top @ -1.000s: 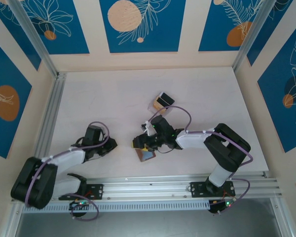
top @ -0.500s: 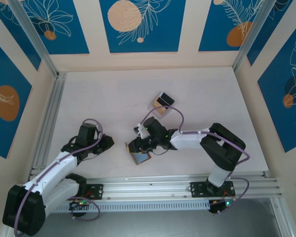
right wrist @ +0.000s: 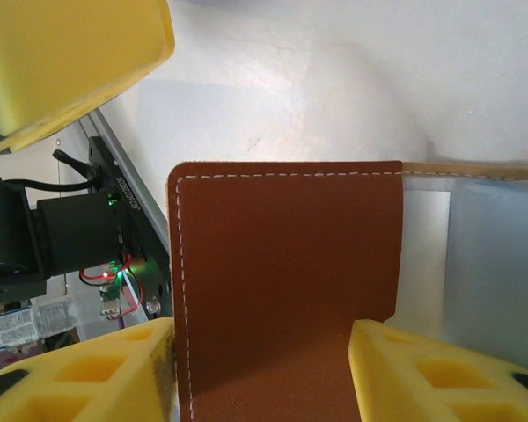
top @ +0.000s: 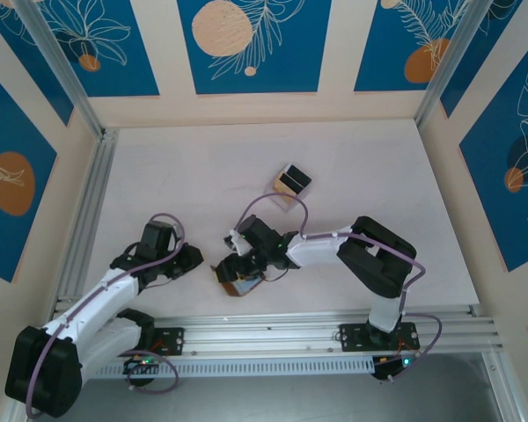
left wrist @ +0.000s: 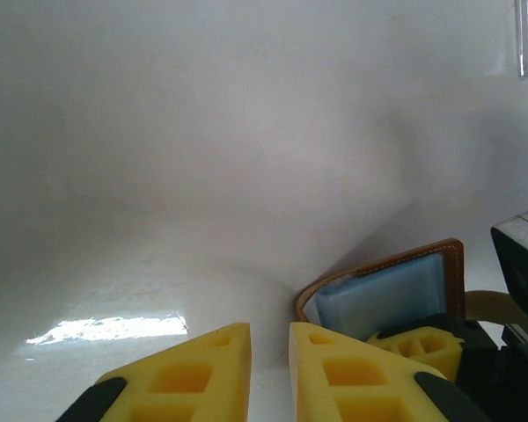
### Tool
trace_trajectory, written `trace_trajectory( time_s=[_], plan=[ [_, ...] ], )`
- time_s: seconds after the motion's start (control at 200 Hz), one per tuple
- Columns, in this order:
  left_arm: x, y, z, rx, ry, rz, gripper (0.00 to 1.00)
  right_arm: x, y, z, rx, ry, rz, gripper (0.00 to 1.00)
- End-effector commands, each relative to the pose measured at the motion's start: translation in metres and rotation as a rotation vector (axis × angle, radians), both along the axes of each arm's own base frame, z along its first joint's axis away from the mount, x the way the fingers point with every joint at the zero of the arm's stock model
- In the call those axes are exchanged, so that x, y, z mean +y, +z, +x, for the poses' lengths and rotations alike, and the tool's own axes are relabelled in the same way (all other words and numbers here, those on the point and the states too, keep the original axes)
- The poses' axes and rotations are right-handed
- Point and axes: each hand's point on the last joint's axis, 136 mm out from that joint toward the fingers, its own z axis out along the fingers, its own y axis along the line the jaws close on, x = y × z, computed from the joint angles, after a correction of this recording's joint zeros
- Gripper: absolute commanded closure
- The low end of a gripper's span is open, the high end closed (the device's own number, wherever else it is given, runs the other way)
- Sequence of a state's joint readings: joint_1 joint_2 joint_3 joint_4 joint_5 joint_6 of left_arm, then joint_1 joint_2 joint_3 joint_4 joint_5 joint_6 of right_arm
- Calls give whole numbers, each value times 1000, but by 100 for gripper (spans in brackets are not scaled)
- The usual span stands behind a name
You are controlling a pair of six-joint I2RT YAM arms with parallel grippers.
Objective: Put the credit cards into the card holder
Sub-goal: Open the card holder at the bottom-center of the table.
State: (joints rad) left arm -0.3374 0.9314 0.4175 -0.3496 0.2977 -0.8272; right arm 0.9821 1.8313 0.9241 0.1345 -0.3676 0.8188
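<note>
We grip the small brown leather folding card holder (top: 236,276) in our right gripper (top: 238,269) at the table's near edge; the left gripper (left wrist: 269,352), nearly closed and empty, waits beside. Next we likely need it spread open for the black and tan cards (top: 290,182) beyond.

The card holder (top: 231,280) lies near the middle of the desk (top: 378,167), close to its near edge, between the two pincers: the left pincer (top: 196,257) just to its left, the right pincer (top: 235,266) upon it. Farther back and a little right, well apart, the credit cards (top: 290,181) lie stacked.
</note>
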Motion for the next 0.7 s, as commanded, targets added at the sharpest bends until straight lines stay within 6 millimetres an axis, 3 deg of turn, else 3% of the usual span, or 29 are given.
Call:
trace_trajectory(
  time_s=[0.0,0.22,0.695],
  plan=[
    [0,7,3,-7,-13,3,81,0,-15,-6,27,25,-31,39],
    [-6,11,6,-10,-40,-14,81,-2,-31,-7,70,20,-23,25],
    [-47,13,-5,-34,-235,31,81,-34,-70,25,132,-200,-137,22]
  ],
)
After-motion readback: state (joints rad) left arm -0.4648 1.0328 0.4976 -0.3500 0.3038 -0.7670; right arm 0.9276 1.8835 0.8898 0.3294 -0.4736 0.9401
